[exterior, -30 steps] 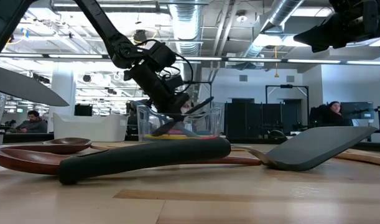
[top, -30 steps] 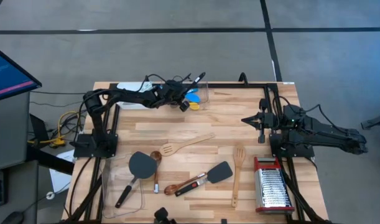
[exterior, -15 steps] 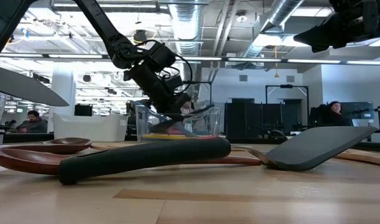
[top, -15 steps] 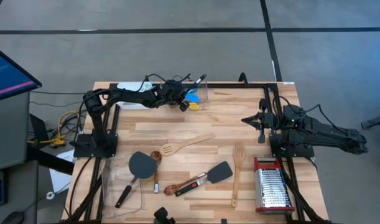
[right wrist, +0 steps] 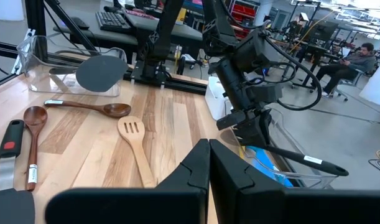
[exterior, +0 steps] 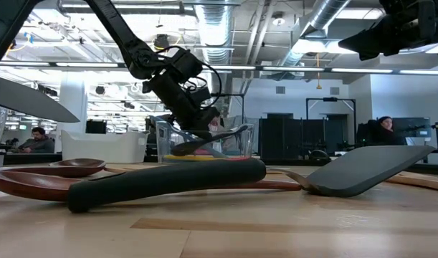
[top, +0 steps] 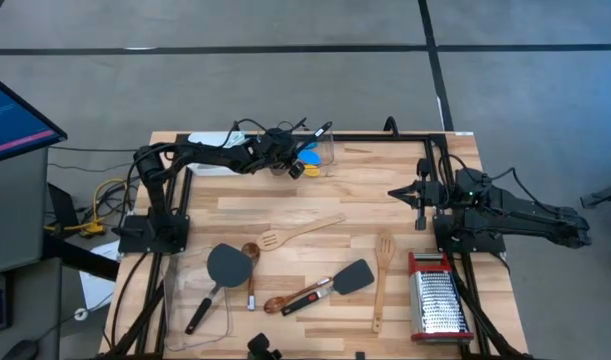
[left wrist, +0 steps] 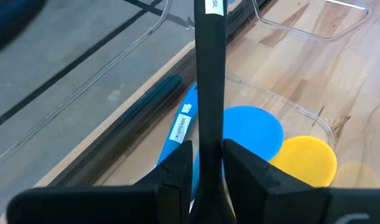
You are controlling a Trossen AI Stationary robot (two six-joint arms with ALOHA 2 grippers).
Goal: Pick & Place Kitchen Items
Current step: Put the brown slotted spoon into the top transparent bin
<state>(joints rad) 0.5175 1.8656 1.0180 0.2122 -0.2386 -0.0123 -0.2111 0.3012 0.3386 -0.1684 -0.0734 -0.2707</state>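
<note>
A clear tub (top: 323, 152) stands at the table's far edge with a blue spoon (left wrist: 252, 127) and a yellow spoon (left wrist: 308, 158) in it. A black long-handled utensil (exterior: 211, 137) lies with its head end in the tub. Its handle (left wrist: 209, 74) leans on the tub's rim and sticks out past it. My left gripper (left wrist: 208, 149) hangs over the tub, open, with one finger on either side of the handle. My right gripper (right wrist: 208, 165) is shut and waits above the table's right side (top: 397, 192).
On the near half lie a wooden slotted spatula (top: 297, 232), a wooden slotted turner (top: 383, 280), a dark grey spatula (top: 220, 272), wooden spoons (top: 250, 268), and a red-and-black-handled spatula (top: 330, 285). A steel grater (top: 435, 295) lies near right. Another clear tub (top: 200, 315) stands near left.
My left gripper has opened over the tub while staying in place. The black utensil's free handle end, which pointed up at a slant, has sunk. It now lies lower, across the tub's rim.
</note>
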